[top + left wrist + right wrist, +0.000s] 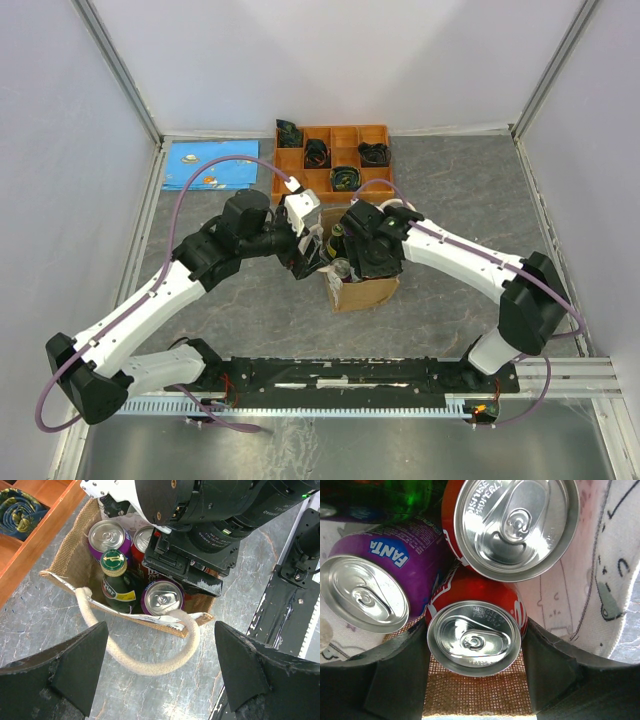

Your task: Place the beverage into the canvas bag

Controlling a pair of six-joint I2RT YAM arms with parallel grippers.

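Marbled table, woven canvas bag (boxy).

Your canvas bag is tan-brown weave, with a cream rope handle and a white lining with dark line drawings. In it you see a purple Fanta can lettered white, a green bottle with green cap and yellow label, and a red can with a silver top. The table is marbled grey. The tray at its far edge is orange, and the cloth at its far left corner is blue with small pale figures.
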